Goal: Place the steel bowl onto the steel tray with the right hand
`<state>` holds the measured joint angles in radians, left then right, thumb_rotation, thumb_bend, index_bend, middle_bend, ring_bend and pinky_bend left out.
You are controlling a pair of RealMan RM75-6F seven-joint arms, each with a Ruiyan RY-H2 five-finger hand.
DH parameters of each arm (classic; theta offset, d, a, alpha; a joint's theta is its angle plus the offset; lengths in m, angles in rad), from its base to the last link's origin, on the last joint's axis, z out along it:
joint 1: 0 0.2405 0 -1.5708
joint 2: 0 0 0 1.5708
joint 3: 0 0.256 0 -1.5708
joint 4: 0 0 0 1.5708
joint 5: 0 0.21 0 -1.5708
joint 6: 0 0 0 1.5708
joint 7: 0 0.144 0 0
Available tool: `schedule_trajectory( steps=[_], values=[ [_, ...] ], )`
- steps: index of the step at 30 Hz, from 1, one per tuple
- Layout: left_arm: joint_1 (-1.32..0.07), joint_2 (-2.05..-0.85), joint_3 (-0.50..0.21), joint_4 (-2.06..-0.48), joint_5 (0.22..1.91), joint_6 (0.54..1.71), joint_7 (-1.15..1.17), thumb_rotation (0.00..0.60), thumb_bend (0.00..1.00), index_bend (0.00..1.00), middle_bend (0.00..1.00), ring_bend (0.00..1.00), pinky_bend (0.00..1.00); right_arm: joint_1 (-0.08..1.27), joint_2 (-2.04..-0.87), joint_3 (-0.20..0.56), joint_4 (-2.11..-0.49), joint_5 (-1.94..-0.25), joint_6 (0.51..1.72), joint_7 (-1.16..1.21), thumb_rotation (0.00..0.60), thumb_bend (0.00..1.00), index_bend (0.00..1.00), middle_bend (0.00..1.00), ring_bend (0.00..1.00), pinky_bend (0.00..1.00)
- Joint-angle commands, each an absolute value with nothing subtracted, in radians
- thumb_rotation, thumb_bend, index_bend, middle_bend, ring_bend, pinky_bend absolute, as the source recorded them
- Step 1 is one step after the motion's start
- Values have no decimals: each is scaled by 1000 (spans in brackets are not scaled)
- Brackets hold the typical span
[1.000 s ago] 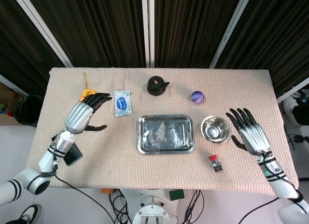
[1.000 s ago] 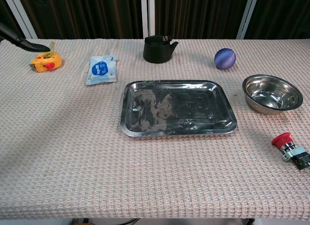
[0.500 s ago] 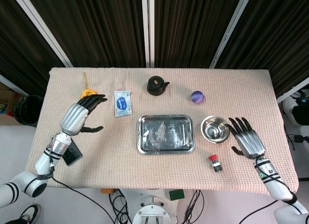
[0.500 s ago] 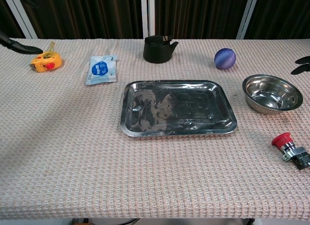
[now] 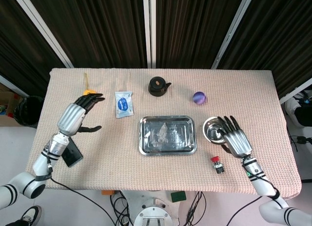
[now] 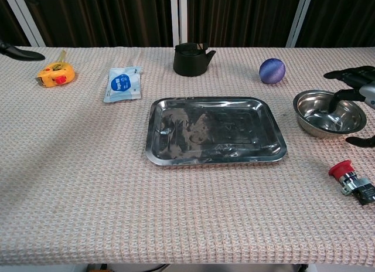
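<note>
The steel bowl stands upright on the cloth, just right of the steel tray, which lies bare at the table's middle. My right hand hovers over the bowl's right rim with fingers spread, holding nothing; whether it touches the rim is unclear. My left hand hangs open above the left side of the table, far from both; only a fingertip of it shows in the chest view.
A red push button lies in front of the bowl. A purple ball, black teapot, blue-white packet and yellow tape measure line the back.
My right hand has moved left from the table's right side onto the bowl's right rim, coming into the chest view. My left hand has drifted slightly left.
</note>
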<state>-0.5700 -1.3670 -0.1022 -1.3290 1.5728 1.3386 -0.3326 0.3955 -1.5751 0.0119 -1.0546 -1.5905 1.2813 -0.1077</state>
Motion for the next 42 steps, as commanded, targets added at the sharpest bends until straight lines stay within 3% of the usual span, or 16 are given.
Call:
schedule_trajectory(
  steps=[1,7,15,33,42],
  values=[
    [-568,-1367,-102,-1325,1574,1339,-337,600,42,185,149,125,204,404,-1622,15,-992,-1611,1305,-84,600,257,455,0,0,0],
    [-566,-1373,-104,-1315,1573,1339,-340,600,52,186,149,124,199,412,-1664,3,-918,-1631,1310,-49,600,446,555,0,0,0],
    [-567,-1375,-103,-1307,1574,1330,-348,600,54,187,149,125,199,407,-1679,-5,-880,-1640,1333,-20,600,570,669,0,0,0],
    [-542,-1363,-108,-1288,1566,1357,-378,600,54,188,149,125,199,421,-1659,49,-933,-1720,1575,-10,600,590,775,0,0,0],
    [-507,-1335,-116,-1261,1534,1376,-424,600,54,188,149,125,199,558,-1713,54,-1019,-1793,1469,-81,600,589,787,0,0,0]
  ],
)
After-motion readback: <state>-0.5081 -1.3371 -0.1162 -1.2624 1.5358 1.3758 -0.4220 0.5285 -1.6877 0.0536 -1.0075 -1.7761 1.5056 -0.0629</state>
